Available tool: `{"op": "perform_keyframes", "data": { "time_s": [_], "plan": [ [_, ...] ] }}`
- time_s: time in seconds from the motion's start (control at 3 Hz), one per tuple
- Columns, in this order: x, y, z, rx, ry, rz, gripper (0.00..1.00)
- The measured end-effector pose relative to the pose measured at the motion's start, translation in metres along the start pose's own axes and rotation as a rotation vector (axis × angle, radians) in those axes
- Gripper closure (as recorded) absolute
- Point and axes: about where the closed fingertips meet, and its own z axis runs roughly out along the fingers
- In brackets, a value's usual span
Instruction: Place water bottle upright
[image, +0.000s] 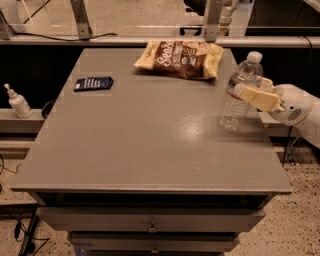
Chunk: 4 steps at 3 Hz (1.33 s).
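The water bottle (231, 107), clear ribbed plastic with a white cap, stands nearly upright and leans a little to the right. It is near the right edge of the grey table (135, 150), with its base at or just above the tabletop. My gripper (253, 94) reaches in from the right. Its cream fingers (260, 98) are opening around the bottle's upper body at the label band.
A brown chip bag (180, 59) lies at the table's back, just behind and left of the bottle. A dark flat packet (93, 83) lies at the back left. A small white pump bottle (17, 101) stands on a ledge off the table's left side. Drawers sit below the front edge.
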Motion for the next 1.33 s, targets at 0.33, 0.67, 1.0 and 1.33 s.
{"op": "perform_keyframes", "data": {
  "time_s": [0.33, 0.67, 1.0, 1.33],
  "plan": [
    [0.0002, 0.0006, -0.0011, 0.003, 0.0, 0.001, 0.36],
    [0.0001, 0.0007, -0.0011, 0.003, 0.0, 0.001, 0.11],
    [-0.0003, 0.0025, -0.0037, 0.005, -0.001, -0.003, 0.0],
    [-0.0007, 0.0033, -0.0052, 0.007, -0.002, -0.006, 0.0]
  ]
}}
